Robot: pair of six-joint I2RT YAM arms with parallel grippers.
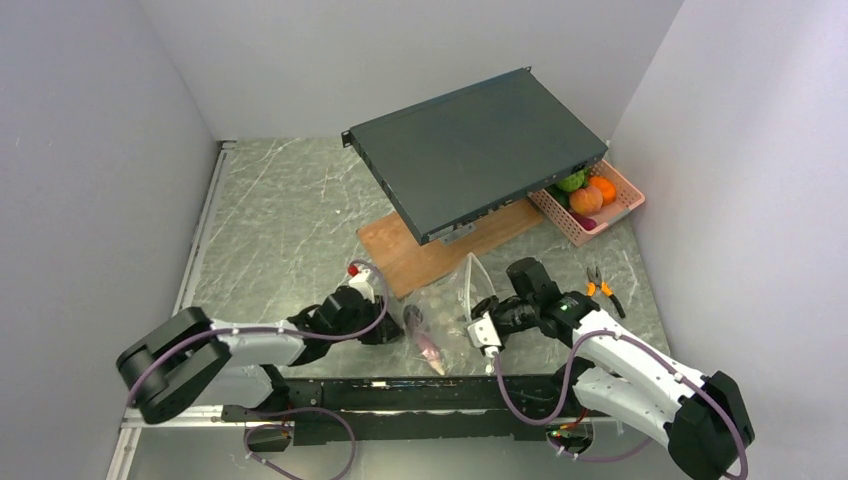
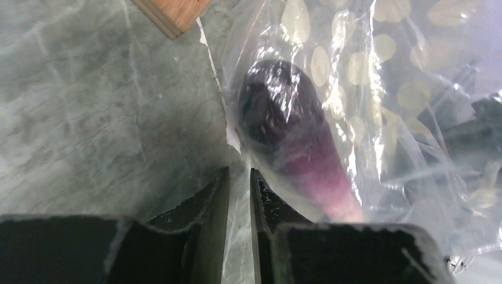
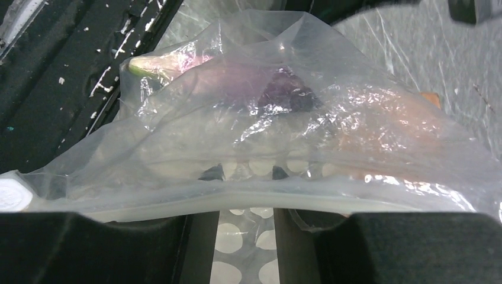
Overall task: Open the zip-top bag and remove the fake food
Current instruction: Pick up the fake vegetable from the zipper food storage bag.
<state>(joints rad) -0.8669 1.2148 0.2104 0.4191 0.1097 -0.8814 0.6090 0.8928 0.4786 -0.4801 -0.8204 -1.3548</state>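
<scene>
Left jaws nearly together, thin gap, side edge of zip-top bag (image 2: 385,71) running between them; pinched or not, cannot tell. Right jaws part-open, zip strip (image 3: 355,204) draped across, nothing clamped. Bag on bench (image 1: 270,230), just nearer than wooden board (image 1: 395,260), purple fake food (image 2: 290,136) inside. Film looks limp, slick, light; stiffer zip strip lips likely best hold.
</scene>
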